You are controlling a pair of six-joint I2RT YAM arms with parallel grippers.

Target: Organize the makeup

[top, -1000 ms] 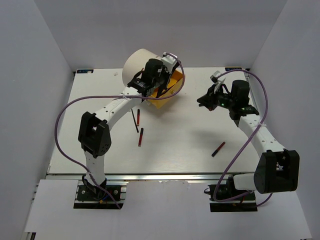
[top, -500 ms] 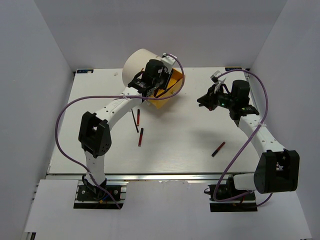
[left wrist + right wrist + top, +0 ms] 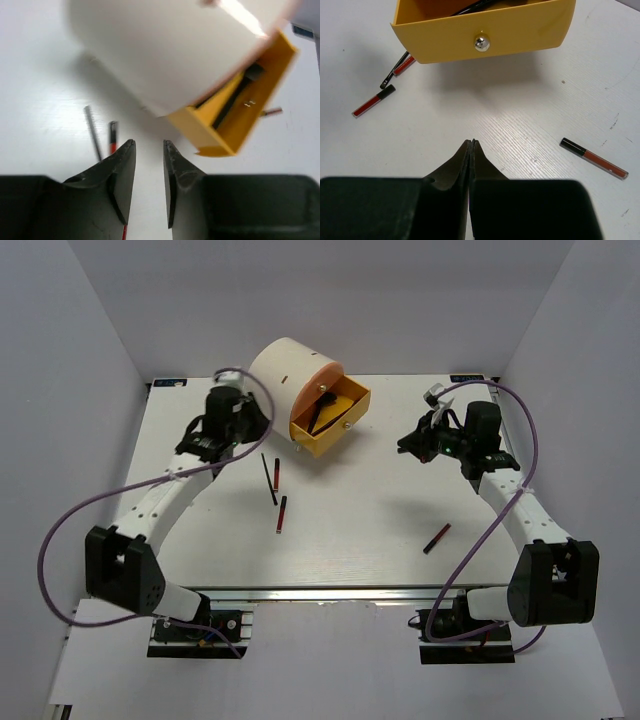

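Left claw (image 3: 149, 145) is hanging parted and empty beside the round box; dropping askew, it is risking knocking the red stick (image 3: 113, 137) away. Right claw (image 3: 471, 143) is sitting clenched.

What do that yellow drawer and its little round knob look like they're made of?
The yellow drawer looks like matte plastic or painted board: flat, even colour with no glare. The knob looks like polished metal, possibly chromed plastic: silvery with mirror-like highlights.

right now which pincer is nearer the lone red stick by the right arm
Right. The right pincer hangs a little beyond the red stick; the left pincer is far off on the other side, beside the round box.
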